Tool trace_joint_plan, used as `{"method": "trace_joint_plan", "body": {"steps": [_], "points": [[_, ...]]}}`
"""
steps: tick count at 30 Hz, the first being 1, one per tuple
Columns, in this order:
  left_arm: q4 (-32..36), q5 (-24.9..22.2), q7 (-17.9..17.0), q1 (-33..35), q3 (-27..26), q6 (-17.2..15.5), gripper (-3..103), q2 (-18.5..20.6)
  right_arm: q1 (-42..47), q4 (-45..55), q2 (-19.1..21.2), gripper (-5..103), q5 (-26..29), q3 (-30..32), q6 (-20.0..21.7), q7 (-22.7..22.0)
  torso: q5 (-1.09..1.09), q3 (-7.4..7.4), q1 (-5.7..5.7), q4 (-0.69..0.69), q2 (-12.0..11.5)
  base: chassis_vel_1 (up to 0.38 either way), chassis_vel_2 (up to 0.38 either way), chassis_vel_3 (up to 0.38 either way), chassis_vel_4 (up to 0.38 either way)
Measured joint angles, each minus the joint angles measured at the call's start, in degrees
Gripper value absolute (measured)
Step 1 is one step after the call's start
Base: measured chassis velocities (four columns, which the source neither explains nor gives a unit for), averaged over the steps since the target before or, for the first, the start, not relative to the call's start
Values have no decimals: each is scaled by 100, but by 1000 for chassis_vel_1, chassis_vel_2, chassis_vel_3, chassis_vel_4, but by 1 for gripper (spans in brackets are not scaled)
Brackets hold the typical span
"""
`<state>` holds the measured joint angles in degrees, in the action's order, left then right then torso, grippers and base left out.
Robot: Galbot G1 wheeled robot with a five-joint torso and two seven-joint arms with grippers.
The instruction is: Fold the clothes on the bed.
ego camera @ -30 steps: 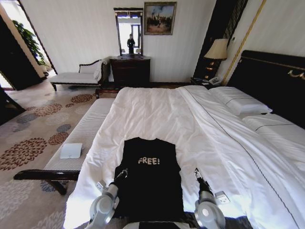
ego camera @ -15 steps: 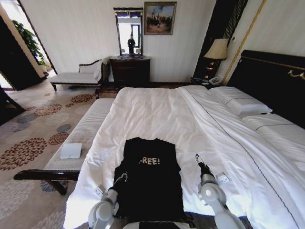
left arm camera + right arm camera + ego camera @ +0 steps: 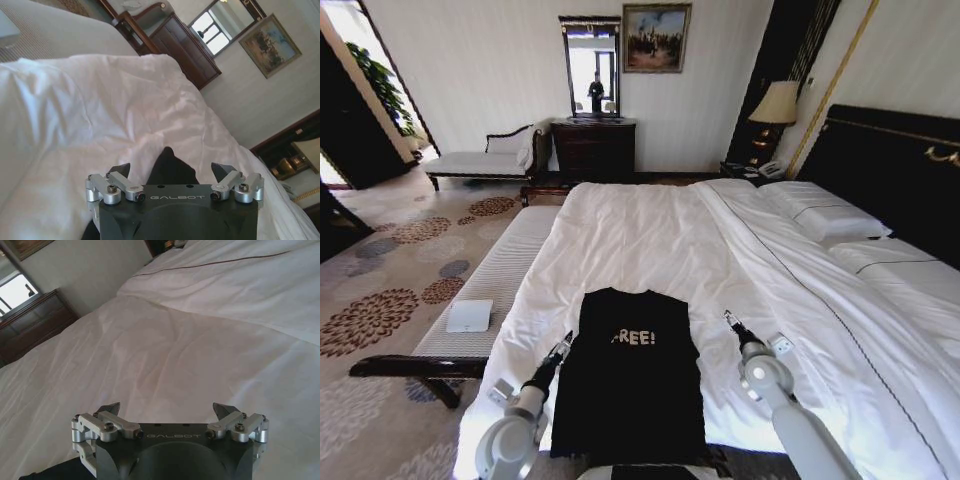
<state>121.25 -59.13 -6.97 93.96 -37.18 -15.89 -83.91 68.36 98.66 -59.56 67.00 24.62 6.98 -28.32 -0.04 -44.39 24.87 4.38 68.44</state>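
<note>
The clothes, one black T-shirt (image 3: pixel 635 385) with pale "FREE!" lettering, lie flat on the near end of the bed's white duvet (image 3: pixel 640 235). My left gripper (image 3: pixel 563 345) hovers open at the shirt's left edge, beside the chest. In the left wrist view the left gripper (image 3: pixel 171 170) has its jaws spread, with a black point of the shirt (image 3: pixel 167 162) between them. My right gripper (image 3: pixel 728 318) is open over bare duvet just right of the shirt. The right wrist view shows the right gripper (image 3: pixel 166 408) above white duvet, with the shirt (image 3: pixel 50 472) at the picture's corner.
A grey-striped bench (image 3: pixel 495 285) runs along the bed's left side and carries a small white object (image 3: pixel 470 316). White pillows (image 3: pixel 825 215) and a dark headboard (image 3: pixel 890 165) stand at the right. A dresser (image 3: pixel 593 148) and a lamp (image 3: pixel 776 105) are far back.
Both arms have reached farther along the shirt's sides. The left gripper has shifted from over the shirt to its left edge. The right gripper has moved forward over the duvet.
</note>
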Motion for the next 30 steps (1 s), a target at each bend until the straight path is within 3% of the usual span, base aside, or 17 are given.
{"method": "trace_joint_plan", "body": {"steps": [5,8,12,26,30], "points": [[44,17,-39,11,-179,16,100,-47,-350,-494,195,100,-73,-468,-100,687,0,0,0,2,0,0,0,0,0],[115,42,-75,27,-242,12,100,-43,-610,-963,124,100,-201,-782,-311,1243,0,0,0,3,0,0,0,0,0],[156,41,-111,14,-308,-11,100,-20,-893,-1387,-24,100,-203,-995,-473,1633,0,0,0,2,0,0,0,0,0],[-81,-37,-255,-192,-401,-55,100,76,-1447,-2376,-628,103,99,-1299,-590,2522,-1,0,0,2,0,0,0,0,0],[-218,-94,-278,-287,-417,-55,100,88,-1537,-2593,-817,88,71,-1385,-662,2726,0,0,0,3,0,0,0,0,0]]}}
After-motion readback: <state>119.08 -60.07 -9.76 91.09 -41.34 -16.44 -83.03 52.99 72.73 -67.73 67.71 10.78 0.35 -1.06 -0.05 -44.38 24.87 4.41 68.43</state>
